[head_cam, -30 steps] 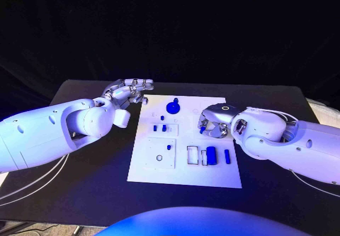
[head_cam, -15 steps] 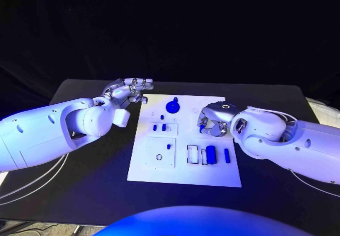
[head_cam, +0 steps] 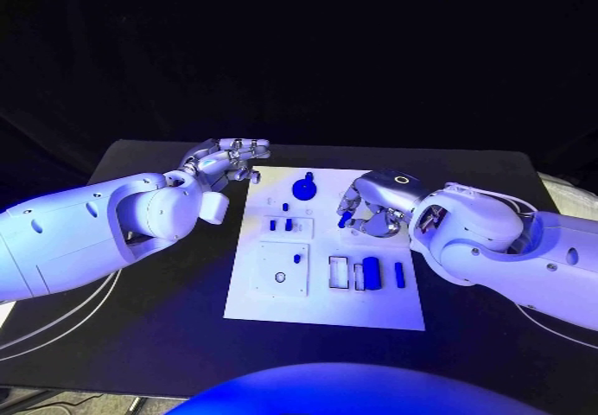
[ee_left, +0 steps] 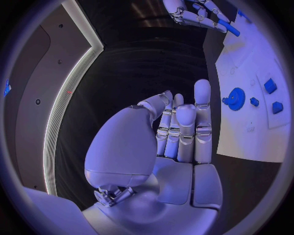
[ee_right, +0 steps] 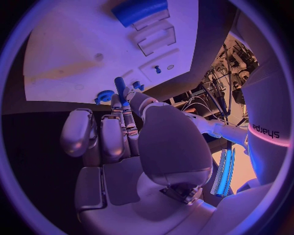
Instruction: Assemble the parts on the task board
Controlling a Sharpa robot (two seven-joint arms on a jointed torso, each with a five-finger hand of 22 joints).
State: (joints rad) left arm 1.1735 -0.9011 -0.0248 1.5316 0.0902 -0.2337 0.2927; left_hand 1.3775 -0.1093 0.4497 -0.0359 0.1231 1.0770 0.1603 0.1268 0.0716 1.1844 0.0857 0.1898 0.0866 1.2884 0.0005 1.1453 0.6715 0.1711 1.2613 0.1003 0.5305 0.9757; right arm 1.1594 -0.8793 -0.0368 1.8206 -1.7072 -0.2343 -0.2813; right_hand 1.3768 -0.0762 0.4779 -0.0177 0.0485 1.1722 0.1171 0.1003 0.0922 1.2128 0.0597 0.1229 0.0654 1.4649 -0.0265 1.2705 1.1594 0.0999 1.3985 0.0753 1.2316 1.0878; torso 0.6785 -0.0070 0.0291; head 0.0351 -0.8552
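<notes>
The white task board lies in the middle of the black table. My right hand hovers over the board's right half and pinches a short blue peg at its fingertips. The left wrist view shows that hand with the peg too. My left hand floats off the board's far left corner, fingers stretched out, holding nothing. A blue gear sits at the board's far end.
Two small blue pegs stand in a block left of centre. A thick blue cylinder and a thin blue pin lie by the slots on the board's right. A square plate is on the near left.
My right hand has lifted slightly toward the far left, and the blue peg now juts out from its fingertips. The left hand has stayed still.
</notes>
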